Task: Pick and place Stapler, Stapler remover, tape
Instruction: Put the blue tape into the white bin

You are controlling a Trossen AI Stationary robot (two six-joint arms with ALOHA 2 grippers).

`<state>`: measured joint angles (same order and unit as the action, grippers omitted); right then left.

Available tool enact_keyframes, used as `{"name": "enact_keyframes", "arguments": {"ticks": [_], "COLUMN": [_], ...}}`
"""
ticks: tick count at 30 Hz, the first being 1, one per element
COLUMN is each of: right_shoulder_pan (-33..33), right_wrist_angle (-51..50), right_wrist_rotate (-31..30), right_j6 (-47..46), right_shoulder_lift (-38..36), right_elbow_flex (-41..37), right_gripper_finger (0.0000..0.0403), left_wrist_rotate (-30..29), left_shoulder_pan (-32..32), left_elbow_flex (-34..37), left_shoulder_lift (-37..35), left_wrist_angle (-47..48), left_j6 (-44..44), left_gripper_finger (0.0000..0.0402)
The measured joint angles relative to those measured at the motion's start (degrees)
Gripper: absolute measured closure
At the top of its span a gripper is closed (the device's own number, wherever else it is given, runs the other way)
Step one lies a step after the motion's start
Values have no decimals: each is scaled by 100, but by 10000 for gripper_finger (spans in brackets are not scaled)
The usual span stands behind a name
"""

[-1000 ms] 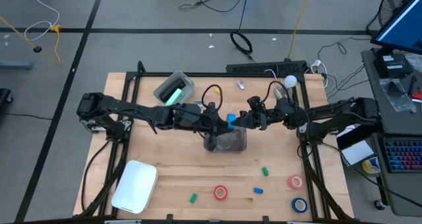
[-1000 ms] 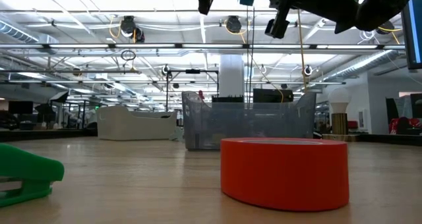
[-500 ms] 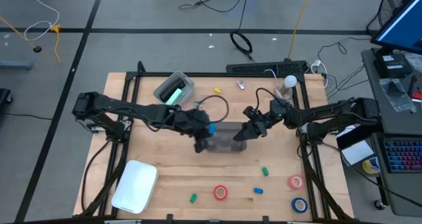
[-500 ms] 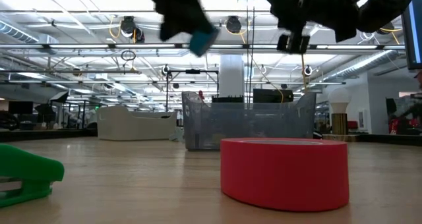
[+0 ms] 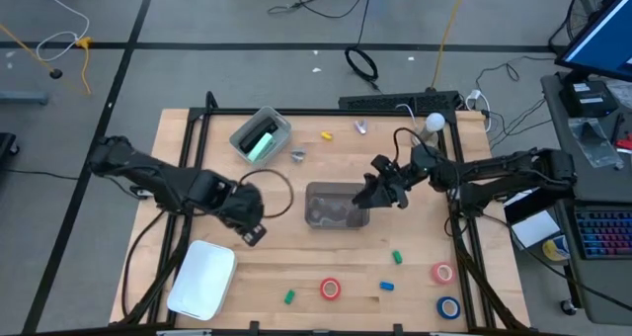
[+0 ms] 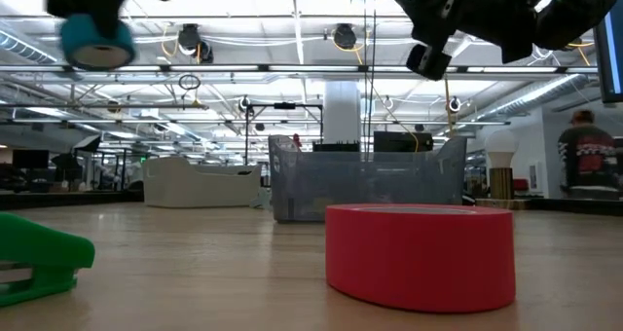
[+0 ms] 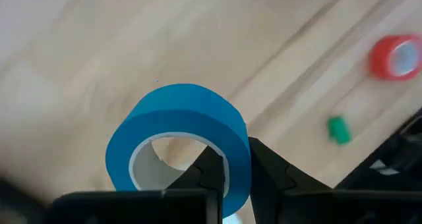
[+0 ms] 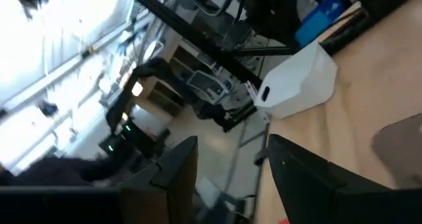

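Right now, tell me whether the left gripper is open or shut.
Shut on the blue tape roll: in the left wrist view the left gripper pinches the roll's wall, one finger inside the core, and the roll hangs above the table.

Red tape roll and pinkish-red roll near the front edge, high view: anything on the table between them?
Yes. In the high view a small blue piece lies on the wood between the red tape roll and the pinkish-red roll; a green piece sits just behind that line.

So the bin (image 5: pixel 336 206) sat mid-table, with the stapler (image 5: pixel 259 140) in a tray (image 5: pixel 277 125) far-left of it. An open white bin lay near-left. Tape rolls (image 5: pixel 330 289) lay along the near edge, two (image 5: pixel 441 273) toward the right corner.
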<state>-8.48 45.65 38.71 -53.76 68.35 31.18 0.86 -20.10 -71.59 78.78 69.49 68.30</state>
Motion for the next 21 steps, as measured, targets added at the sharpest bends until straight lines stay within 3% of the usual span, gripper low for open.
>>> {"name": "enact_keyframes", "arguments": {"ticks": [9, 21], "right_shoulder_pan": [-262, -1281], "right_wrist_angle": [-146, -99], "right_wrist_rotate": [60, 11], "right_j6": [2237, 3291], "right_shoulder_lift": [-21, -512], "right_elbow_flex": [-3, -844], "right_gripper_finger": [225, 225], "left_wrist_rotate": [322, 423], "left_shoulder_pan": [-827, -1447], "left_elbow_flex": [2, 516], "left_shoulder_lift": [33, 33], "left_wrist_angle": [584, 288], "left_j6": [1410, 2620], "left_gripper_finger": [365, 365]}}
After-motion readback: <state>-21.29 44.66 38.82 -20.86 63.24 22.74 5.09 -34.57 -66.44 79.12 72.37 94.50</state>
